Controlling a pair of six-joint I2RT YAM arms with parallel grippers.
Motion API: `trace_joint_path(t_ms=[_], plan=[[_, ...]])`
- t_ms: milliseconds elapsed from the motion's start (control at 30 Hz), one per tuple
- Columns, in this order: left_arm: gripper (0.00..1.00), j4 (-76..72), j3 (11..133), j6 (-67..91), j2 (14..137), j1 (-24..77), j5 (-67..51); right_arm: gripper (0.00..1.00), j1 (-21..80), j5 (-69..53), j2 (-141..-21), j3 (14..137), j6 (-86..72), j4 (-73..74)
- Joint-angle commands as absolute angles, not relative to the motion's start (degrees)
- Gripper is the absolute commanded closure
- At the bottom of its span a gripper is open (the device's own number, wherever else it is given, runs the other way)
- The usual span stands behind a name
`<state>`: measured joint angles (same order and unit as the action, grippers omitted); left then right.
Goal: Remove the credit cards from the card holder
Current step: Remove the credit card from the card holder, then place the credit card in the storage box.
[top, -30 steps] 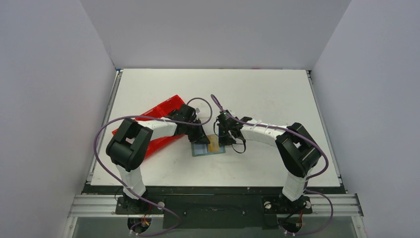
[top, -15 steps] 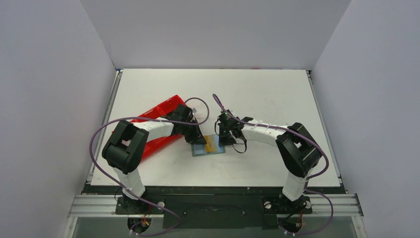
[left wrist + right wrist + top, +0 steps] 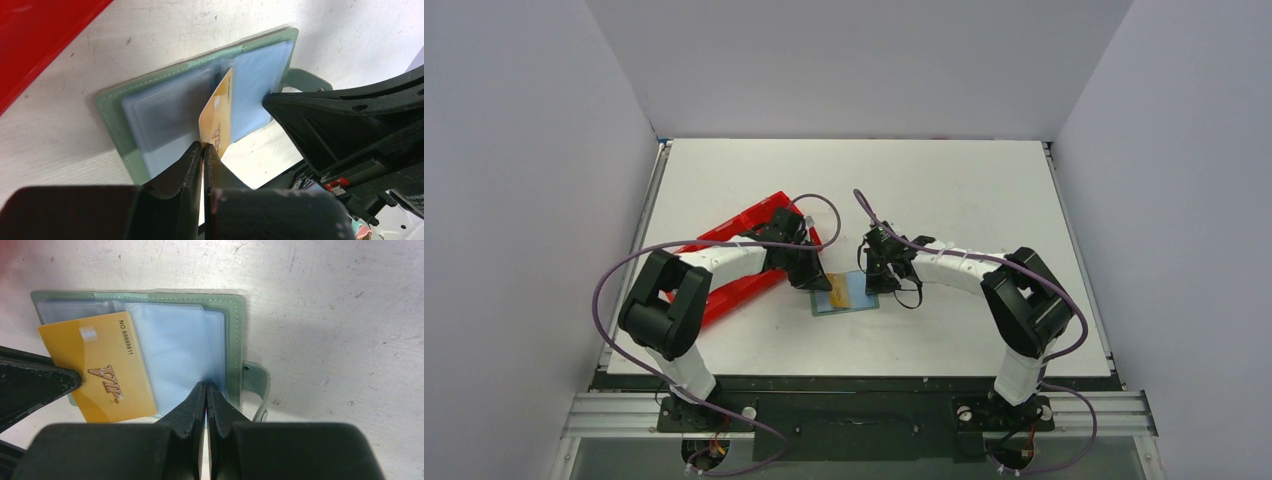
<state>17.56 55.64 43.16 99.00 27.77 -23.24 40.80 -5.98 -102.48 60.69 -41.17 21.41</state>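
Observation:
The card holder (image 3: 865, 301) lies open on the table, grey-green with clear sleeves (image 3: 175, 340) and a tab (image 3: 258, 385) on its right edge. A tan-yellow credit card (image 3: 100, 367) marked VIP sticks partly out of a sleeve, tilted up in the left wrist view (image 3: 220, 115). My left gripper (image 3: 204, 145) is shut on that card's left edge, at the holder's left side (image 3: 819, 283). My right gripper (image 3: 206, 385) is shut, its tips resting on the holder's right sleeve near the tab (image 3: 876, 283). No other cards can be made out.
A red plastic tray (image 3: 744, 225) lies slanted just left of the holder, under the left arm. The right arm's black wrist (image 3: 345, 120) is close beside the holder. Grey walls surround the white table (image 3: 964, 190).
My left gripper has drawn back to the left toward the red tray, sliding the yellow card farther out of the holder. The right gripper has stayed in place on the holder.

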Motion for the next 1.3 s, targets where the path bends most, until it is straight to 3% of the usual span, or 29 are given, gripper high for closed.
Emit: trace_joint_path(t_ms=[0, 500, 533, 667, 867, 1000, 1267], plan=[[1.0, 22.1, 56.0, 40.3, 94.9, 27.0, -21.4, 1.0, 40.5, -2.6, -107.0, 57.5, -40.6, 22.1], [1.0, 36.1, 63.4, 36.6, 83.1, 22.2, -16.3, 1.0, 38.9, -4.6, -102.7, 63.2, -39.3, 24.7], [1.0, 38.1, 64.4, 36.4, 81.9, 21.0, -15.8, 0.98, 38.8, -4.8, -102.1, 63.9, -39.0, 24.9], [1.0, 43.0, 66.3, 36.4, 78.5, 16.5, -11.7, 0.71, 38.7, -5.5, -100.1, 67.4, -38.5, 26.4], [1.0, 47.8, 67.5, 36.3, 74.2, 7.9, -7.0, 0.54, 38.4, -6.3, -95.5, 70.1, -39.1, 26.5], [1.0, 47.1, 67.4, 36.6, 74.3, 3.4, -6.9, 0.49, 38.1, -5.1, -92.5, 69.9, -39.6, 26.5], [1.0, 41.9, 68.6, 37.5, 80.5, 0.9, -6.6, 0.49, 36.9, -3.5, -87.7, 68.3, -39.8, 27.7]])
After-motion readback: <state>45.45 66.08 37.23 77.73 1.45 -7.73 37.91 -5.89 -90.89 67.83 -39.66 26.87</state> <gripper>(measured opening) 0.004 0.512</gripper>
